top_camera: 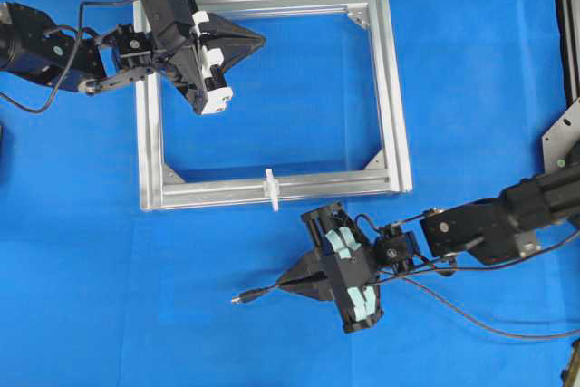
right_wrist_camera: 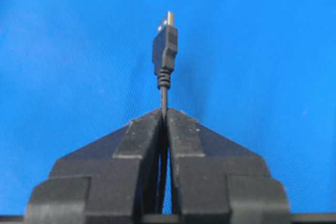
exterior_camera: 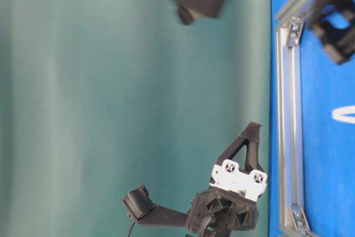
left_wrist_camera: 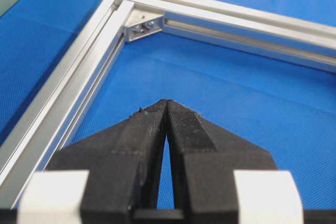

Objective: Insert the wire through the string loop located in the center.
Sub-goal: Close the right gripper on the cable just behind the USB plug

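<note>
My right claw (right_wrist_camera: pixel 165 113) is pinched tight on the thin black wire (right_wrist_camera: pixel 164 95), its small dark plug sticking out past the tips. Overhead I see the tiny white string loop (top_camera: pixel 270 188), upright on the near bar of the silver aluminium frame (top_camera: pixel 391 88). Left claw (left_wrist_camera: pixel 166 104) is closed, empty, over the frame's far-left corner.

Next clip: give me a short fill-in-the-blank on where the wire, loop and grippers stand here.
1. The right gripper is shut on the thin black wire just behind its ____.
2. The small white string loop stands on the silver aluminium frame's ____ bar in the overhead view.
3. The left gripper is shut and holds ____.

Missing: plug; bottom; nothing
</note>
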